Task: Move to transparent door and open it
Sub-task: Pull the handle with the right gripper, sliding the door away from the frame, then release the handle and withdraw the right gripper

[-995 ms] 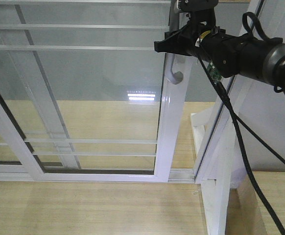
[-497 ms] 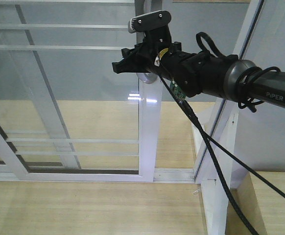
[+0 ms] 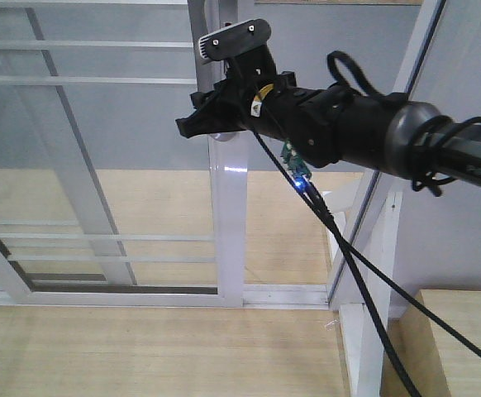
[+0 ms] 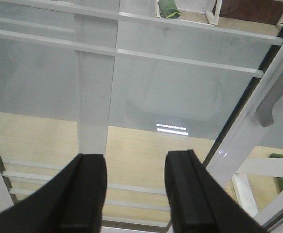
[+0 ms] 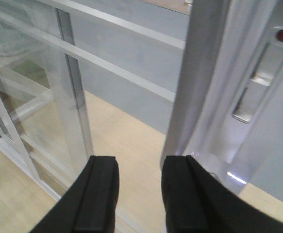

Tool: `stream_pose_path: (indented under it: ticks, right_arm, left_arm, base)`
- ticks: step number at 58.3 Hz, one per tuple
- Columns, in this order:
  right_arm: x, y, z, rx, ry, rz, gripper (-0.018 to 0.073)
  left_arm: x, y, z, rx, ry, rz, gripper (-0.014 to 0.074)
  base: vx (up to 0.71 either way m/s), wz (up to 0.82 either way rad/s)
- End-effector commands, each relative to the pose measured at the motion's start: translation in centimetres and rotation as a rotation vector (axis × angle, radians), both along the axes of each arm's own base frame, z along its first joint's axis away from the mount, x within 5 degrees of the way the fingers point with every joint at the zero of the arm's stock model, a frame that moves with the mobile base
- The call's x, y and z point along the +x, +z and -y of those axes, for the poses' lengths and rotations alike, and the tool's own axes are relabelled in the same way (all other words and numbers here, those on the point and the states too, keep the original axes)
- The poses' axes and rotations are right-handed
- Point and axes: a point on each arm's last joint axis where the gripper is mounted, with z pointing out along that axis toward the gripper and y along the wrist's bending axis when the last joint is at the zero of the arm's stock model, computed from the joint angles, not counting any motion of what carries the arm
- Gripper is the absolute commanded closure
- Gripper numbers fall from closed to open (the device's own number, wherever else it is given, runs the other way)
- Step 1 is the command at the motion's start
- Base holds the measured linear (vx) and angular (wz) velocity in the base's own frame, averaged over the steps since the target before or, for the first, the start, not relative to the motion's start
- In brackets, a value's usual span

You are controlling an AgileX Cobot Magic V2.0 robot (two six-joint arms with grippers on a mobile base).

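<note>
The transparent door (image 3: 100, 149) is a glass panel with thin white bars; its glossy white upright (image 3: 229, 223) stands left of the middle. My right gripper (image 3: 189, 126) is at the curved grey handle (image 3: 224, 137), pressed against that upright. In the right wrist view its jaws (image 5: 139, 194) stand apart with only floor between them, and the door's upright (image 5: 204, 73) is just beside the right finger. My left gripper (image 4: 134, 194) is open and empty, facing the glass (image 4: 170, 87); the grey handle (image 4: 273, 104) shows to its right.
A fixed white-framed glass panel (image 3: 414, 91) stands at the right, with a gap between it and the door. The floor track (image 3: 290, 294) runs along the bottom. A wooden box (image 3: 464, 331) is at the lower right. A lock recess (image 5: 253, 92) sits in the door's edge.
The door has slid left, its upright moving from right of centre to left of centre. My right arm has moved left with the handle. The gap at the right has widened.
</note>
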Motion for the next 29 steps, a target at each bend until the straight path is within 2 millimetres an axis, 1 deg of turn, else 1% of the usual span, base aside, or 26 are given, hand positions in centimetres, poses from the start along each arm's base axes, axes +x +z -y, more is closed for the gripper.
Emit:
stream_pose_path:
  ticks: [1, 2, 5, 6, 7, 8, 9, 10, 11, 12, 13, 18, 19, 22, 24, 29]
  right_arm:
    - [-0.9, 5.4, 2.8, 0.071, -0.03, 0.167, 0.0237]
    - [-1.2, 5.8, 3.4, 0.077, -0.039, 0.177, 0.0237]
    - [-1.5, 6.1, 5.5, 0.076, -0.083, 0.177, 0.0237]
    - [-1.7, 6.4, 6.4, 0.078, -0.102, 0.183, 0.0237]
    - [-1.9, 6.3, 7.1, 0.073, -0.115, 0.177, 0.0237]
    - [-2.1, 6.7, 8.0, 0.075, -0.135, 0.184, 0.0237]
    - [-2.4, 6.4, 8.7, 0.068, -0.149, 0.175, 0.0237]
    - [-2.6, 6.8, 9.7, 0.067, -0.17, 0.18, 0.0237]
    - [-2.9, 6.6, 10.4, 0.061, -0.184, 0.172, 0.0237]
    - [-3.2, 7.0, 11.3, 0.058, -0.205, 0.178, 0.0237]
    - [-3.5, 6.8, 12.0, 0.047, -0.217, 0.171, 0.0237]
    - [-5.5, 7.3, 15.7, -0.006, -0.297, 0.163, 0.0237]
    - [-6.3, 7.4, 16.5, -0.026, -0.312, 0.153, 0.0237]
    - [-7.6, 7.6, 18.1, -0.061, -0.347, 0.13, 0.0237]
    - [-8.8, 7.8, 19.2, -0.084, -0.373, 0.112, 0.0237]
    - [-11.2, 8.2, 20.9, -0.121, -0.415, 0.09, 0.0237]
  left_arm:
    - [0.3, 1.5, 0.0, -0.004, 0.009, 0.1, 0.0178]
    - [0.3, 1.5, 0.0, 0.0, 0.008, 0.1, 0.0178]
    - [0.3, 1.5, 0.0, 0.003, 0.008, 0.1, 0.0178]
    - [0.3, 1.5, 0.0, 0.003, 0.008, 0.1, 0.0178]
    - [0.3, 1.5, 0.0, 0.003, 0.008, 0.1, 0.0178]
    - [0.3, 1.5, 0.0, 0.003, 0.008, 0.1, 0.0178]
    - [0.3, 1.5, 0.0, 0.003, 0.008, 0.1, 0.0178]
    - [0.3, 1.5, 0.0, 0.003, 0.008, 0.1, 0.0178]
    - [0.3, 1.5, 0.0, 0.003, 0.008, 0.1, 0.0178]
    - [0.3, 1.5, 0.0, 0.003, 0.008, 0.1, 0.0178]
    - [0.3, 1.5, 0.0, 0.003, 0.008, 0.1, 0.0178]
    - [0.3, 1.5, 0.0, 0.058, -0.01, 0.101, 0.0178]
    - [0.3, 1.5, 0.0, 0.079, -0.017, 0.102, 0.0178]
    - [0.3, 1.5, 0.0, 0.119, -0.031, 0.103, 0.0178]
    - [0.3, 1.5, 0.0, 0.141, -0.04, 0.102, 0.0178]
    - [0.3, 1.5, 0.0, 0.175, -0.055, 0.094, 0.0178]
  base:
    - [0.0, 0.0]
    - [0.0, 0.0]
    - [0.0, 0.0]
    - [0.0, 0.0]
    - [0.0, 0.0]
    - [0.0, 0.0]
    - [0.0, 0.0]
    - [0.0, 0.0]
    - [0.0, 0.0]
    - [0.0, 0.0]
    - [0.0, 0.0]
    - [0.0, 0.0]
    - [0.0, 0.0]
    - [0.0, 0.0]
    - [0.0, 0.0]
    - [0.0, 0.0]
